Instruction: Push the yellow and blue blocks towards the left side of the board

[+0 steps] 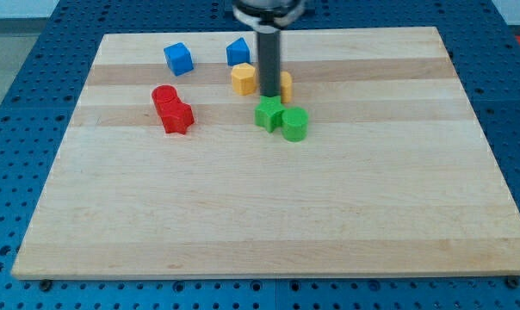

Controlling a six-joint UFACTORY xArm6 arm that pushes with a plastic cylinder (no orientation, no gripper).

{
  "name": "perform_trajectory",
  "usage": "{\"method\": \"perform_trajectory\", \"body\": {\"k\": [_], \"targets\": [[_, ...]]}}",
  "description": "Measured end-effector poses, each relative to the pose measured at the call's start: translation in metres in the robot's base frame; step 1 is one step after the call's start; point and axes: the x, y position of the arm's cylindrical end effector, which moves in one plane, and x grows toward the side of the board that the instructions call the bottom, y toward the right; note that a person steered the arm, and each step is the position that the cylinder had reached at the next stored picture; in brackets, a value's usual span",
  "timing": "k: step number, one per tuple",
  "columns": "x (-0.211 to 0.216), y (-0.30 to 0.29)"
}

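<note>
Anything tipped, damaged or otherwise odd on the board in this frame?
Nothing stands out. The blocks sit flat on the wooden board, none damaged. My tip is down between the two yellow blocks, partly hiding the right one, just above the green blocks.

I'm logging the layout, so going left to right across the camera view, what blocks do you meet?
Red cylinder, blue cube, red block, blue block, yellow block, green block, green cylinder. My tip partly hides a second yellow block, so I skip it.
</note>
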Motion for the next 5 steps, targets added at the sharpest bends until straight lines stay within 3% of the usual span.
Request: {"method": "perform_trajectory", "body": {"k": [3,5], "targets": [[-0.012,0.048],[-0.027,-0.011]]}}
